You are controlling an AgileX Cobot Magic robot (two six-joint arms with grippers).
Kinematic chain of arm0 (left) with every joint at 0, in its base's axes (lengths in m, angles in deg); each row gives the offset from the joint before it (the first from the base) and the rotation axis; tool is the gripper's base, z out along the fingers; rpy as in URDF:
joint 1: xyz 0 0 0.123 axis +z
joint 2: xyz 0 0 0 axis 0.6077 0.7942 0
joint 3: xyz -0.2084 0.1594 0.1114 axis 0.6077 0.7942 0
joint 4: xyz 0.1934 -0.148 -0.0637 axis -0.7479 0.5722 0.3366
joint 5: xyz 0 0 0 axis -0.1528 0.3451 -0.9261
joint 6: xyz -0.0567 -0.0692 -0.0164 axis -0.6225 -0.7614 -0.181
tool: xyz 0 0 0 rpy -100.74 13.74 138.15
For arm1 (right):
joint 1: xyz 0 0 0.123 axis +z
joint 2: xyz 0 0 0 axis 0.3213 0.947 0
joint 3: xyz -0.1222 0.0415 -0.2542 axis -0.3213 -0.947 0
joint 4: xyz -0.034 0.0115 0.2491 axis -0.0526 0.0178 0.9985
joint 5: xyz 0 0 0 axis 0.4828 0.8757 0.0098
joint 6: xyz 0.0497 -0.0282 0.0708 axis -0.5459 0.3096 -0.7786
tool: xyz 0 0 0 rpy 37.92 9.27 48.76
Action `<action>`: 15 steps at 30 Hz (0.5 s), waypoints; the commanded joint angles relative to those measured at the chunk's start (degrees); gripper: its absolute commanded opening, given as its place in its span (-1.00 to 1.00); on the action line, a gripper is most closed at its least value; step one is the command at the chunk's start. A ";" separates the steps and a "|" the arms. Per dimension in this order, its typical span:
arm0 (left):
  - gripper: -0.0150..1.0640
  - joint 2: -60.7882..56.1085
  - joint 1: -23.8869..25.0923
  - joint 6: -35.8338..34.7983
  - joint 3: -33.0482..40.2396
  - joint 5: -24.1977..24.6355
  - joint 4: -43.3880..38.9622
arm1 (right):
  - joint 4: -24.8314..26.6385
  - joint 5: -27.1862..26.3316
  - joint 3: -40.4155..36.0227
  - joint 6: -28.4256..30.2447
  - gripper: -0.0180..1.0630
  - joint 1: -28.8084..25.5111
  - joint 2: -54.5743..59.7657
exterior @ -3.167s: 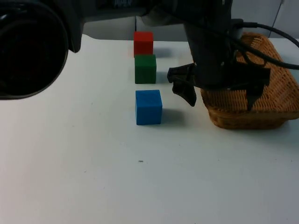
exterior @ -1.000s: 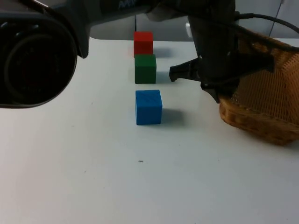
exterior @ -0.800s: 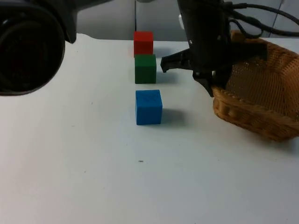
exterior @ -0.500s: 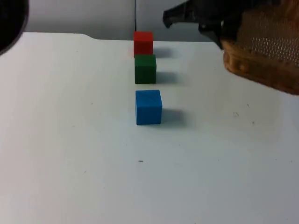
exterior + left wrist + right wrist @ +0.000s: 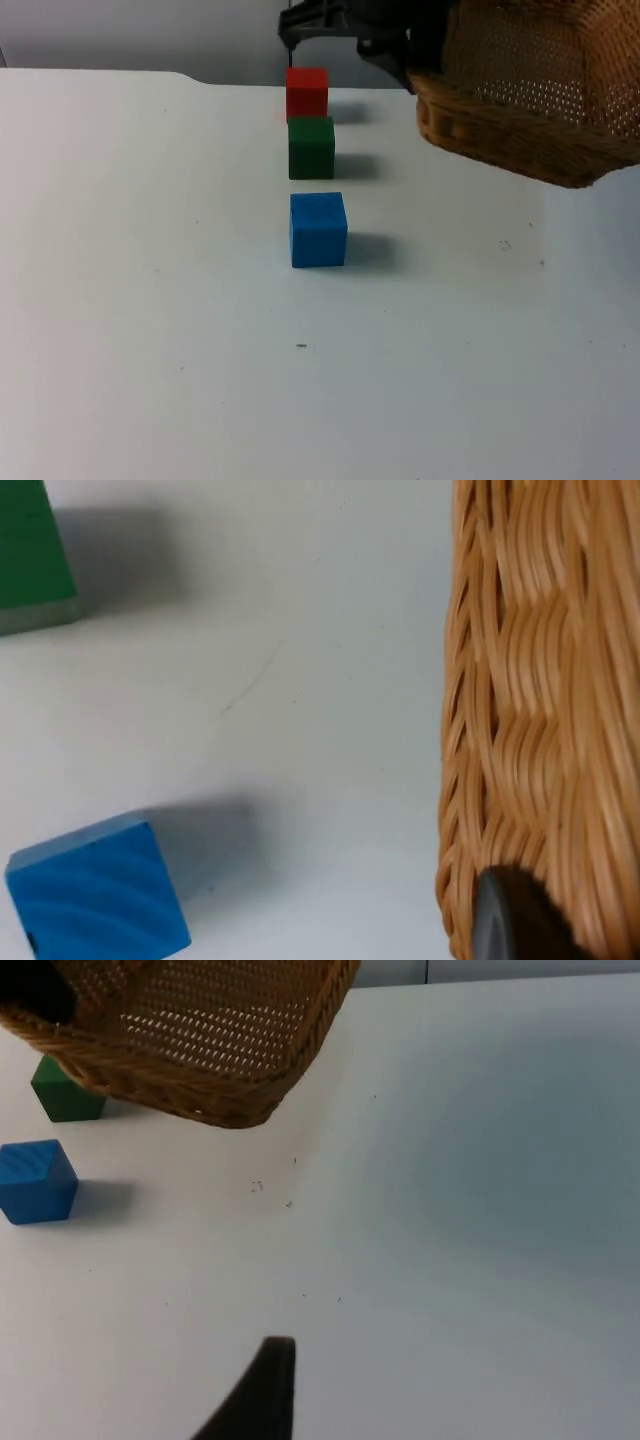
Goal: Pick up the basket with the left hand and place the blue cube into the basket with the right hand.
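Three cubes stand in a single file on the tabletop (image 5: 150, 350), running from the near side toward the partition wall (image 5: 150, 40) at the back. The blue cube (image 5: 318, 229) is nearest the camera, the green cube (image 5: 311, 147) sits just behind it with a small gap, and the red cube (image 5: 306, 93) is farthest back, close to the tabletop's rear edge. To the right of this row, the basket (image 5: 530, 90) hangs tilted in the air above the tabletop, clear of the surface, level with the two rear cubes. The left gripper (image 5: 400, 30) sits at the basket's left rim, behind and above the red cube.
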 commanded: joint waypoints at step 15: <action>-0.98 -28.92 15.77 25.40 42.63 -13.41 22.08 | -0.32 -0.44 -0.40 0.01 0.96 -0.21 -0.12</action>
